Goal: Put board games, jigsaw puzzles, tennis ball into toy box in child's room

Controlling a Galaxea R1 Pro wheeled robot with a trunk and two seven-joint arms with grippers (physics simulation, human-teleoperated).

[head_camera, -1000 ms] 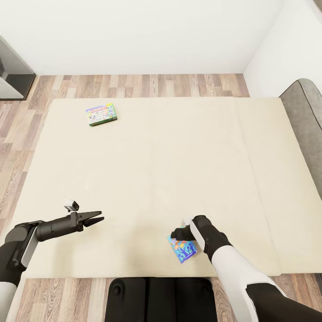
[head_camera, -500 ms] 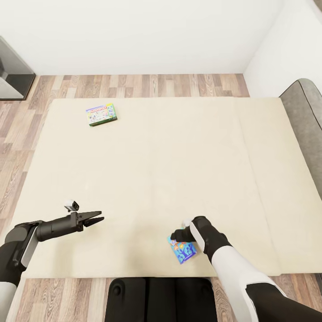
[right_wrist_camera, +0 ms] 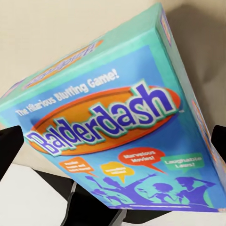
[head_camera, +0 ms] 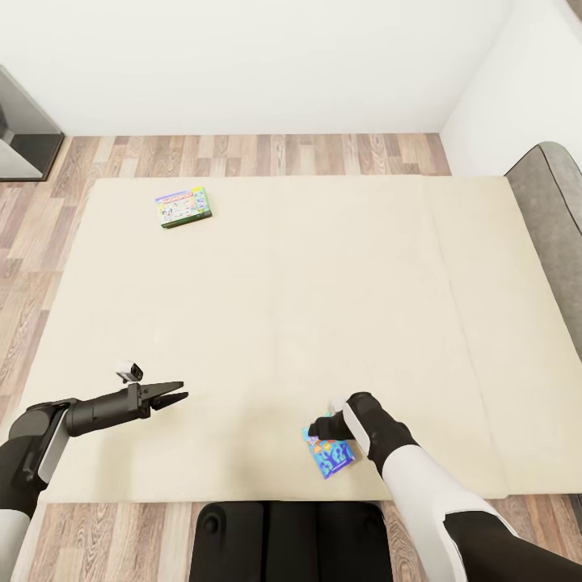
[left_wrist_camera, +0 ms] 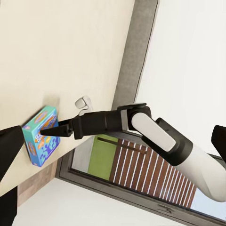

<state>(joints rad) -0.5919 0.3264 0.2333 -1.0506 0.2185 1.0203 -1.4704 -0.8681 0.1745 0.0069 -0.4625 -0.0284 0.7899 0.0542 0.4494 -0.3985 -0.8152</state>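
On the cream bed (head_camera: 323, 283), a blue board game (head_camera: 331, 457) marked "Balderdash" lies near the front edge. My right gripper (head_camera: 321, 426) is right at its far edge. In the right wrist view the blue board game (right_wrist_camera: 117, 117) spans the picture, tilted, with the dark fingers (right_wrist_camera: 9, 146) apart at either side, open. The left wrist view has the blue board game (left_wrist_camera: 40, 136) with the right gripper (left_wrist_camera: 49, 132) reaching onto its edge. A green-bordered board game (head_camera: 183, 207) lies at the bed's far left. My left gripper (head_camera: 174, 396) hovers open and holds nothing.
The grey headboard (head_camera: 558, 218) stands at the right. Wood-plank floor (head_camera: 267, 153) runs behind the bed and along its left side. A dark cabinet (head_camera: 24, 129) sits at the far left. My black base (head_camera: 287, 529) is against the bed's front edge.
My right gripper has edged slightly down and nearer onto the blue board game. The left arm and the green-bordered board game have not moved.
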